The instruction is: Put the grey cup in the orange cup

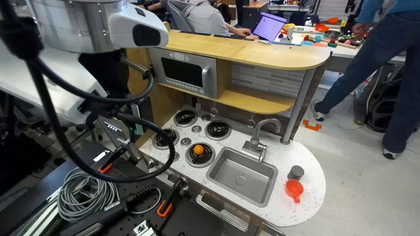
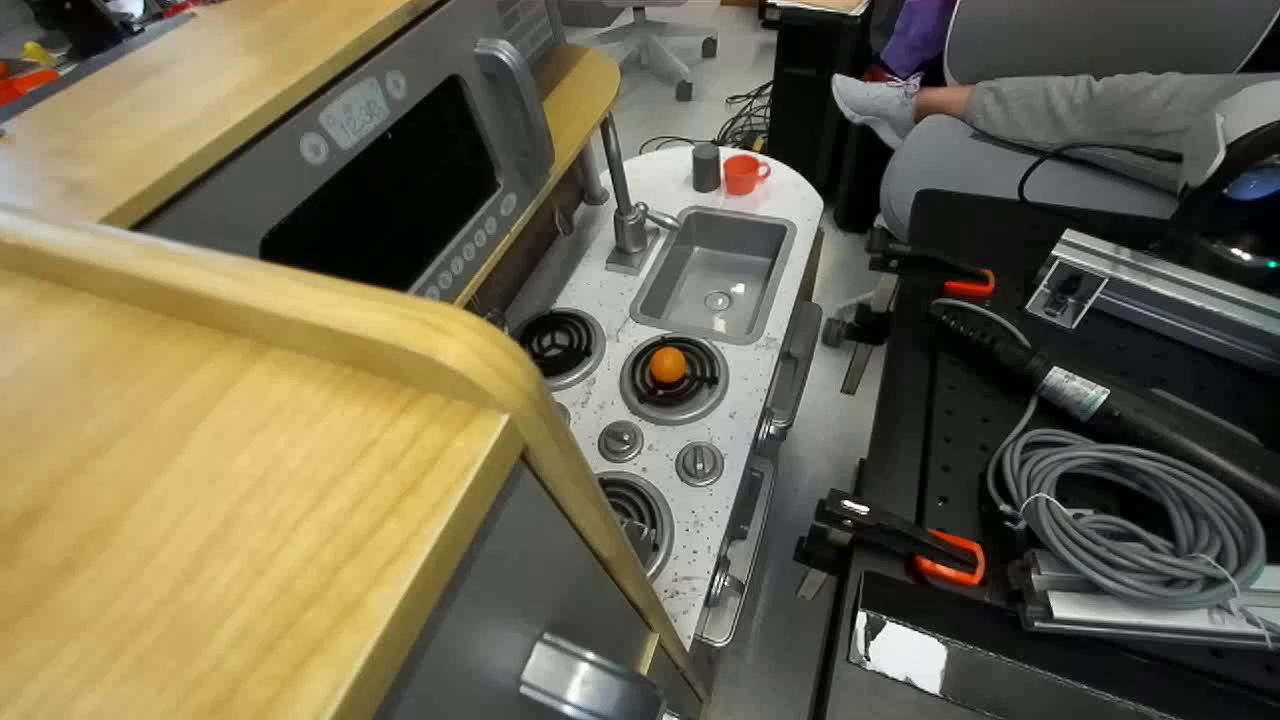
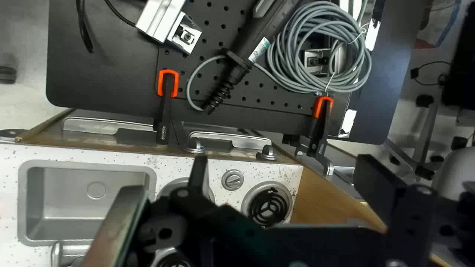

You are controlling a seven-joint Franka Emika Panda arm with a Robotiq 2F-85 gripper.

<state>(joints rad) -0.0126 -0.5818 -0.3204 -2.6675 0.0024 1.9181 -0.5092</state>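
The grey cup (image 1: 296, 172) stands on the white counter's rounded end, beyond the sink. It also shows in an exterior view (image 2: 706, 168). I cannot tell whether its upper end is open. The orange cup (image 1: 294, 187) stands upright close beside it, with its handle pointing away from the grey cup. It also shows in an exterior view (image 2: 742, 176). I cannot tell whether the cups touch. My gripper (image 3: 282, 163) is open and empty, its fingers wide apart, high over the stove end of the counter, far from both cups. Neither cup shows in the wrist view.
The sink (image 1: 210, 173) and faucet (image 1: 255, 139) lie between the stove and the cups. An orange ball (image 1: 198, 149) sits on a burner. A wooden shelf with a toy microwave (image 1: 183, 72) rises behind. A black table (image 3: 104, 74) holds coiled cable (image 3: 285, 48) and clamps.
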